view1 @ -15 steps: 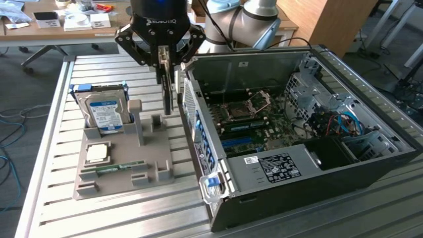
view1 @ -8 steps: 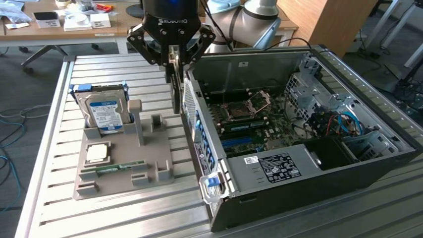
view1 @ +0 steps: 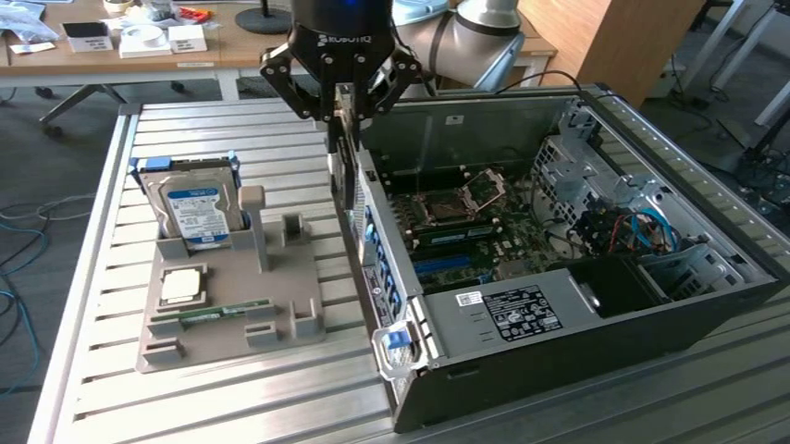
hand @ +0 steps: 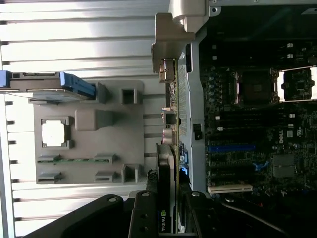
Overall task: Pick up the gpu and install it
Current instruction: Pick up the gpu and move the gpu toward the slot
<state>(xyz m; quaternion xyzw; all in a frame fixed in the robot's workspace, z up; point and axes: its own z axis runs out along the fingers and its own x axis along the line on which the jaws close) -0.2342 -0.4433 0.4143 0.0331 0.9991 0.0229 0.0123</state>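
Note:
My gripper [view1: 344, 104] is shut on the gpu [view1: 344, 148], which hangs edge-on and upright just above the rear wall of the open computer case [view1: 691, 305]. In the wrist view the gpu [hand: 172, 148] shows as a thin green board running away from my gripper [hand: 167, 201]. Its black cooler with an NVIDIA label sits between the fingers [hand: 143, 215], and its silver end bracket [hand: 173, 34] is at the far end. The card sits over the case's edge, beside the motherboard [hand: 247, 124] and its blue slot [hand: 232, 148].
On the slatted metal table [view1: 247, 139], a grey holder tray [view1: 277, 305] stands at the exterior view's left of the case. It carries a hard drive with a blue-white label [view1: 198, 205], a CPU chip [view1: 183, 285] and a RAM stick [view1: 222, 313]. A power supply [view1: 519, 310] fills the case's near end.

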